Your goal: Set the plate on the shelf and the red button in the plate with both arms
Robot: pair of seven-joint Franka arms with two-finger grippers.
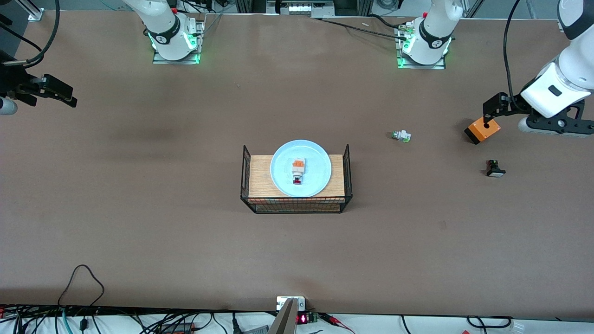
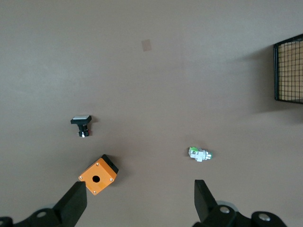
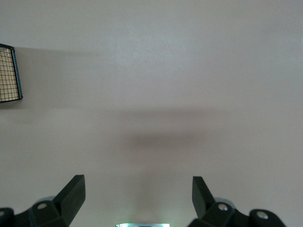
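Observation:
The pale-blue plate lies on a wooden board inside a black wire basket at the table's middle. The red button lies on the plate, its red tip toward the front camera. My left gripper hangs open and empty over the orange box at the left arm's end of the table; its own wrist view shows the fingers wide apart. My right gripper is up over bare table at the right arm's end, open and empty. The plate and red button are out of both wrist views.
An orange box with a hole, a white part with green tip and a black part with white cap lie toward the left arm's end. Basket corners show in the wrist views.

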